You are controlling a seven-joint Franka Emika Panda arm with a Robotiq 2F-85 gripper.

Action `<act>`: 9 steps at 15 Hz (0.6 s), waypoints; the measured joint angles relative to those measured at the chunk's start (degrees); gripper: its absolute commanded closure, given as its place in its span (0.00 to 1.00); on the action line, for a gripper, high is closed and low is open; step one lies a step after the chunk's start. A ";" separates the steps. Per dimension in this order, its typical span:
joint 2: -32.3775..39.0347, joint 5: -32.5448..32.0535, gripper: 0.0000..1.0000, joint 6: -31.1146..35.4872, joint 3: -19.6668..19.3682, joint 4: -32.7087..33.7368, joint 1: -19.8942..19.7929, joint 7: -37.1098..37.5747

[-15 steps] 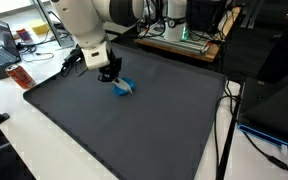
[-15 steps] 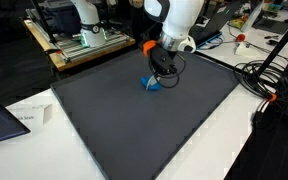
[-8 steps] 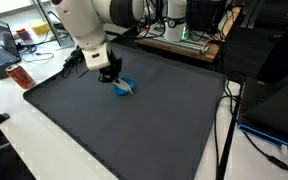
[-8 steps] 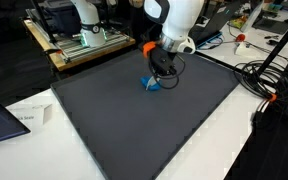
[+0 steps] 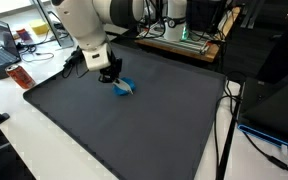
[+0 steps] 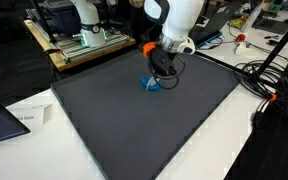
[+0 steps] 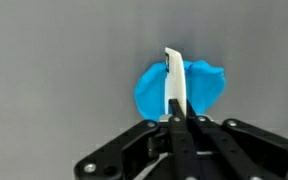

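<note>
The white strip (image 7: 173, 80) is gripped at its near end by the closed jaws of the gripper (image 7: 176, 122). A blue piece (image 7: 204, 86) is seen under it, on the far part of the dark mat (image 5: 134, 135).

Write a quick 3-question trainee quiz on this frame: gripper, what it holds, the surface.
1. True or false: the gripper is shut on the white strip.
2. Multiple choice: in the wrist view, what colour is the rounded piece showing on both sides of the strip? A red, B blue, C green.
3. Fill in: in both exterior views the gripper is low over a dark grey ___.

Key: 1 true; 2 B; 3 mat.
</note>
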 measured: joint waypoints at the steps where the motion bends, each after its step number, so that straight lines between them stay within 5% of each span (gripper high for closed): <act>1: 0.10 0.00 0.99 0.00 0.00 0.02 0.00 0.10; 9: 1.23 0.00 0.99 -0.03 -0.01 0.72 0.01 1.52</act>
